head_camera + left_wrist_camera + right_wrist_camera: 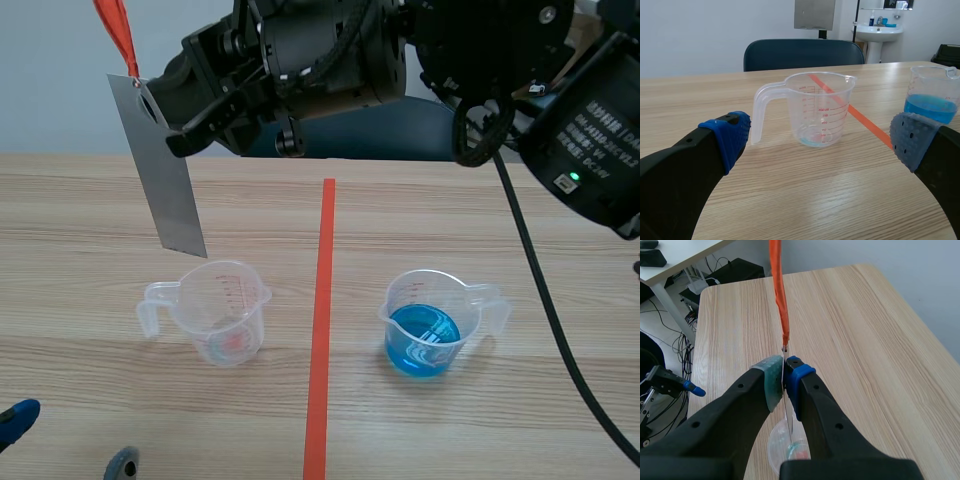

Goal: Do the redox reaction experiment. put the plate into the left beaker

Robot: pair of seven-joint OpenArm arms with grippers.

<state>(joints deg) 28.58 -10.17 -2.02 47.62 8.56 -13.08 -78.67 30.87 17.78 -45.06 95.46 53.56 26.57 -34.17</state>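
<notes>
Pinching the metal plate [165,170] near its top, the right gripper [784,380] holds it above the left beaker [225,310]; the left gripper [822,140] sits spread.

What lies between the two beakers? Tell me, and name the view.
Only bare table with the orange-red tape line, a mark, between the left beaker and the blue-filled right beaker; the scene view shows it.

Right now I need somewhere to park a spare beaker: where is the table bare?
Bare wood runs between the left beaker and the tape, between the tape and the right beaker, and along the far side beyond both. Crowded: over the left beaker, where the right hand holds the plate, and near the left hand.
</notes>
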